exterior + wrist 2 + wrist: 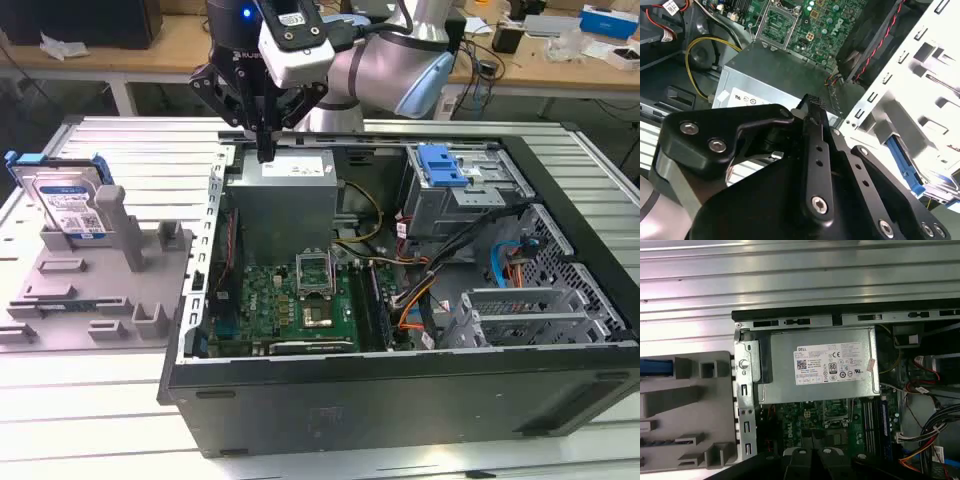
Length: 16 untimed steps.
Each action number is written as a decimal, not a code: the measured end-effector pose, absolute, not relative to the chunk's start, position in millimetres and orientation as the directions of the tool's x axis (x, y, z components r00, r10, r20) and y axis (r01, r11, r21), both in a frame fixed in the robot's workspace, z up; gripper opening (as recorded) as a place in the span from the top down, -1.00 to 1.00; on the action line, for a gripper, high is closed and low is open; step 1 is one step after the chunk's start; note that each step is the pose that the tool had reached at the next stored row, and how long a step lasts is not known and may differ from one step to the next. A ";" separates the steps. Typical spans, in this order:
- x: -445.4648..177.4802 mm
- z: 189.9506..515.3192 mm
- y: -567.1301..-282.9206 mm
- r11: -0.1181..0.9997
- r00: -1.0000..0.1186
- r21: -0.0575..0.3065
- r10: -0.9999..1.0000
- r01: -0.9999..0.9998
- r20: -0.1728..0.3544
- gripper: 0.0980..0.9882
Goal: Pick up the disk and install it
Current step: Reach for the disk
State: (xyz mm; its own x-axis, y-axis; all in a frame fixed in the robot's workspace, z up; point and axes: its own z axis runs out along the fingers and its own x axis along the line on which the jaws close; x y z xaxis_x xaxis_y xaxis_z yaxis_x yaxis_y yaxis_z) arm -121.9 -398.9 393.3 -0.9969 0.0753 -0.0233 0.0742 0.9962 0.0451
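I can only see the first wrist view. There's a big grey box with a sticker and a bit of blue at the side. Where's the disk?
Observer: The disk stands on its edge in the grey holder outside the computer case, at the exterior view's left.
Operator: Is the arm holding it?
Observer: No. The end effector hangs over the power supply inside the case, well apart from the disk.
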 end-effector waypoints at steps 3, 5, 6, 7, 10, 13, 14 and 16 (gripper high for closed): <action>-121.9 393.3 -398.9 0.996 -0.997 0.045 0.075 0.074 -0.023 0.98; -121.9 393.3 -398.8 0.996 -0.997 0.045 0.075 0.074 -0.023 0.98; -121.9 393.3 -398.9 0.996 -0.997 0.045 0.075 0.074 -0.023 0.98; -122.3 393.2 -398.8 0.996 -0.997 0.045 0.075 0.074 -0.023 0.98; -135.1 392.0 -395.6 0.996 -0.997 0.045 0.075 0.074 -0.023 0.98; -160.8 388.4 -384.4 0.996 -0.997 0.044 0.075 0.074 -0.023 0.98; -164.3 387.8 -382.6 0.996 -0.997 0.044 0.075 0.074 -0.023 0.98; -172.1 386.8 -379.0 0.996 -0.997 0.044 0.075 0.074 -0.023 0.98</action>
